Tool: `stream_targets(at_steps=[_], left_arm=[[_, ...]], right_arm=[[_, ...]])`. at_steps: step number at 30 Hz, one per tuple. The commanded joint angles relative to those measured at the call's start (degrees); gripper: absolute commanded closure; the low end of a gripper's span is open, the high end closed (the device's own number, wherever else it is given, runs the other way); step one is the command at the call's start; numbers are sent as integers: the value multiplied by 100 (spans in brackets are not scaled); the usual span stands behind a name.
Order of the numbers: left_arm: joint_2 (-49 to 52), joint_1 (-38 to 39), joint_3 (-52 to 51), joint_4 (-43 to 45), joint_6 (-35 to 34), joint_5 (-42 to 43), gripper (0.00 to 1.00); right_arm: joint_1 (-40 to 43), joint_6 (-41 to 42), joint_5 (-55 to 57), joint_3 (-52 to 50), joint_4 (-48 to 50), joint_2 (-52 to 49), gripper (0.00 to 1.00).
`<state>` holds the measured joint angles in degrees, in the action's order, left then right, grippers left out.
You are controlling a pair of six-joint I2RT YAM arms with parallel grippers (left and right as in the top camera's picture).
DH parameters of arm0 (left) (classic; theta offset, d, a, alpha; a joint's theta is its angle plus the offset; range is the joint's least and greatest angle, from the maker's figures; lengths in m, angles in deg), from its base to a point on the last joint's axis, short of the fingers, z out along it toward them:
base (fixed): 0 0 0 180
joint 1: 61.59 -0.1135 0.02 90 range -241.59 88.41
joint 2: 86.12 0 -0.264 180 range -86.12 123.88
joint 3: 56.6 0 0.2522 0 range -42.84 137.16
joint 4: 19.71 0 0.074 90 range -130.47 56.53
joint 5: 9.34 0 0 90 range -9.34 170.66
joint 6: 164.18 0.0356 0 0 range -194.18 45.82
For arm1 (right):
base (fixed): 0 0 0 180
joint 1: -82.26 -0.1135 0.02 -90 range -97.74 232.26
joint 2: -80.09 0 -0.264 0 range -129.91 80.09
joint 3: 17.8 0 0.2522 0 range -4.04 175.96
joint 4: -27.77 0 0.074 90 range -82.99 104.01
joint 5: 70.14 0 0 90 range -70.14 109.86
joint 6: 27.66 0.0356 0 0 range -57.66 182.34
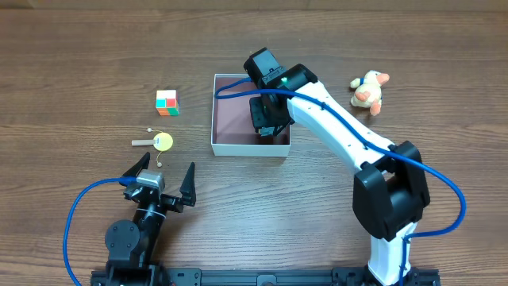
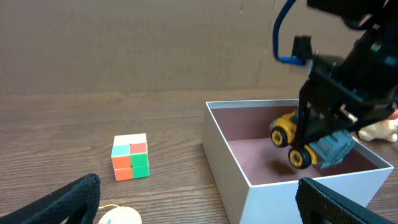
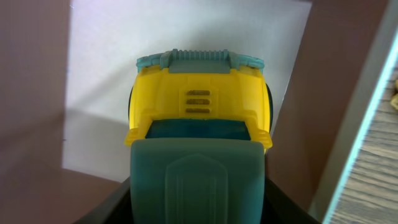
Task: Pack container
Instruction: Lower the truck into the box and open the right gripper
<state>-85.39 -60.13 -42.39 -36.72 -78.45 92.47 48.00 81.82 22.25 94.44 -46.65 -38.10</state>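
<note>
overhead view: the container [image 1: 250, 148], a square shallow box with thin white walls and a dull mauve floor, stands on the wooden table [image 1: 63, 63] a little above the centre. the right gripper [image 1: 268, 119] reaches down into the box, over the right half of its floor. its pincer is closed on a toy truck [image 2: 311, 147] with a yellow cab, yellow wheels and a teal back.

left wrist view: the truck is inside the walls and tilted, with its wheels turned toward the left wall. a shadow lies on the floor below it. whether the wheels touch the floor cannot be told.

right wrist view: the truck fills the middle of the frame, cab away from the camera and teal back nearest. the box's floor lies behind it.

the left gripper [image 1: 167, 168] is held well up near the front edge of the table, left of the box and apart from it. its pincer is spread wide and holds nothing.

other things on the table:
- a small cube [image 1: 167, 102] of coloured squares lies left of the box.
- a yellow disc on a short stick [image 1: 162, 142] lies just in front of the cube, between it and the left gripper.
- a cream and orange plush animal [image 1: 368, 89] lies to the right of the box, beyond the white arm and well apart from the box.
</note>
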Motion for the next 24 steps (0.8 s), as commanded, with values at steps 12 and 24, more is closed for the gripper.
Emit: stream_targets(at_steps=[12, 24], left_arm=[[-48, -35, -17, 7, 44, 24, 0], [-48, -35, -17, 7, 44, 24, 0]], right_arm=[[98, 55, 208, 168, -39, -142, 48], [105, 52, 181, 304, -103, -142, 35]])
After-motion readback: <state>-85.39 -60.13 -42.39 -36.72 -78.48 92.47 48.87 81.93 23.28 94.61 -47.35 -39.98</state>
